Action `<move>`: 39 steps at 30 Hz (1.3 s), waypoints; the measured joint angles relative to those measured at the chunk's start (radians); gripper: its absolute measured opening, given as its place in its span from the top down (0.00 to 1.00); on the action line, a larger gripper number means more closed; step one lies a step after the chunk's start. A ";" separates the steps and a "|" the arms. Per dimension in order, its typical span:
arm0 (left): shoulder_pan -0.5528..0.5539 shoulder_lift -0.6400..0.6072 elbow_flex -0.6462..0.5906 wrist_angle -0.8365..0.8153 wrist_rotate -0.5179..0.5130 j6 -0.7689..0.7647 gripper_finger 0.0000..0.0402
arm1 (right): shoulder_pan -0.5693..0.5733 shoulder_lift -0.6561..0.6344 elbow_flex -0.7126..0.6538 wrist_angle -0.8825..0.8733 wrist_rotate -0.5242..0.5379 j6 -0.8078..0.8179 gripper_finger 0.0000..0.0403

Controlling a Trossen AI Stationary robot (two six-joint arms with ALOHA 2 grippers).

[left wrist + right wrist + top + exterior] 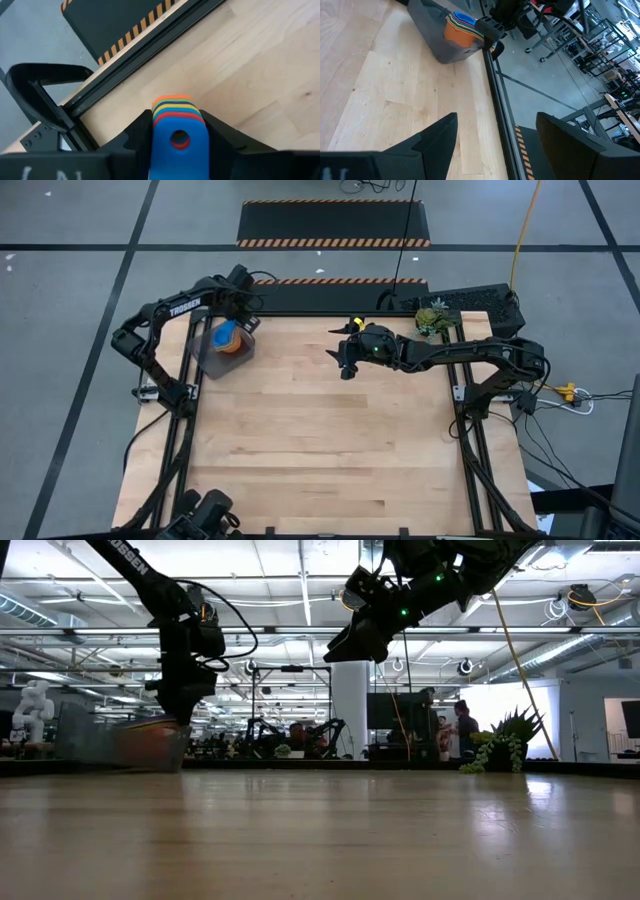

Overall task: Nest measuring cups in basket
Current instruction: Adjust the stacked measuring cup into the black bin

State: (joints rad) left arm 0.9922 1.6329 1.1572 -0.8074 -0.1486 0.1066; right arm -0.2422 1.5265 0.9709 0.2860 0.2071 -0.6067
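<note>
The nested measuring cups stand stacked in the dark grey basket at the table's far left. In the right wrist view the stack shows orange outermost with light blue on top, rising above the basket's wall. My left gripper is at the basket from above, shut on the cups' handles. My right gripper hangs open high over the table's far middle, touching nothing. My left gripper pinches the stack of flat handles between its two fingers, one on each side edge, with the blue holed handle on top and red, yellow and orange ones beneath. It comes from above, slanting down into the basket. Whether the stack rests on the basket's floor is hidden.
A green plant sprig and a black keyboard-like slab sit at the far right corner. The black far rail runs just behind the basket. Bare wood spreads over the middle and near part of the table.
</note>
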 joint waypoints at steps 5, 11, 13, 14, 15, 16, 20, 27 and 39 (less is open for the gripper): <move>-0.024 0.000 0.048 -0.043 0.000 0.011 0.67 | 0.000 0.000 0.000 0.000 0.000 0.000 0.34; -0.060 0.000 0.097 -0.125 -0.013 0.014 0.67 | 0.000 0.000 0.000 0.000 0.000 0.000 0.34; -0.070 0.000 0.109 -0.175 -0.022 0.010 0.67 | 0.000 0.000 0.000 0.000 0.000 0.000 0.34; -0.077 0.000 0.115 -0.198 -0.032 0.006 0.67 | 0.000 0.000 0.000 0.000 0.000 0.000 0.34; -0.084 0.000 0.123 -0.224 -0.042 0.000 0.67 | 0.000 0.000 0.000 0.000 0.000 0.000 0.34; -0.090 0.000 0.131 -0.251 -0.053 -0.010 0.67 | 0.000 0.000 0.000 0.000 0.000 0.000 0.34; -0.118 -0.014 0.139 -0.330 -0.066 -0.034 0.68 | 0.000 0.000 0.000 0.000 0.000 -0.003 0.34; -0.175 -0.029 0.137 -0.348 -0.063 -0.076 0.68 | 0.000 0.000 0.000 0.000 0.000 -0.004 0.34; -0.193 -0.029 0.060 -0.346 -0.127 -0.141 0.68 | 0.008 0.000 0.000 -0.007 0.000 -0.007 0.34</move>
State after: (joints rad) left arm 0.7991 1.6035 1.2167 -1.1534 -0.2760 -0.0344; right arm -0.2344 1.5261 0.9710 0.2794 0.2073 -0.6141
